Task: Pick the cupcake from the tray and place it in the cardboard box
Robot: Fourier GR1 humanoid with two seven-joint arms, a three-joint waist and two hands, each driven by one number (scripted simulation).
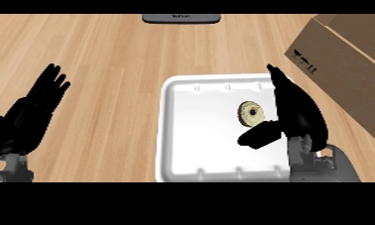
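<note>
The cupcake (251, 113) lies on its side in the right half of the white tray (198, 140), its pale top with a dark centre facing me. My right hand (299, 112) hovers over the tray's right edge, fingers straight and pointing away, thumb (259, 136) spread out just below the cupcake. The hand is open and stands beside the cupcake, not closed round it. The cardboard box (338, 65) stands at the right edge, close to the tray's far right corner. My left hand (33, 110) rests open at the left edge, fingers up.
A dark grey flat object (181, 18) lies at the counter's far edge, centre. Bare wooden counter (110, 60) stretches between the left hand and the tray.
</note>
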